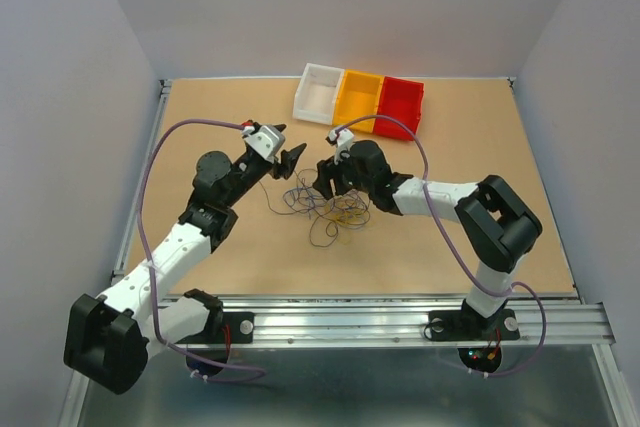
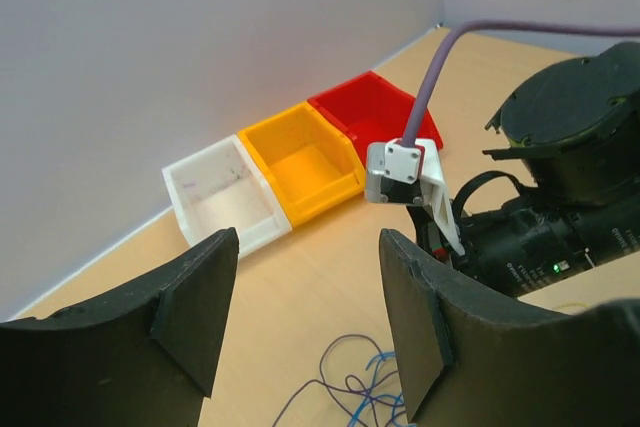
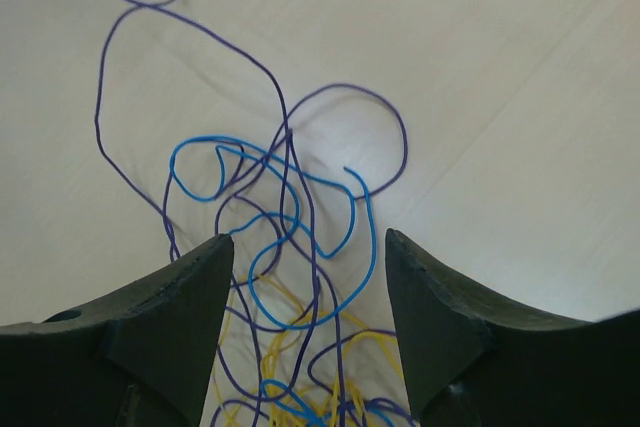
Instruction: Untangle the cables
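Note:
A tangle of thin cables (image 1: 322, 209), purple, blue and yellow, lies on the wooden table at mid-table. In the right wrist view the purple loops (image 3: 285, 147) and blue loops (image 3: 300, 217) spread above yellow strands (image 3: 290, 347). My right gripper (image 1: 327, 175) is open, hovering right over the tangle, empty, with the wires between its fingers (image 3: 305, 257). My left gripper (image 1: 292, 159) is open and empty, just left of the right one, above the tangle's far-left edge; a few purple and blue strands (image 2: 370, 387) show below its fingers (image 2: 305, 282).
Three small bins stand at the back of the table: white (image 1: 318, 93), yellow (image 1: 358, 99), red (image 1: 400, 104). They also show in the left wrist view (image 2: 300, 162). The right arm's wrist (image 2: 560, 187) is close beside my left gripper. Walls enclose the table.

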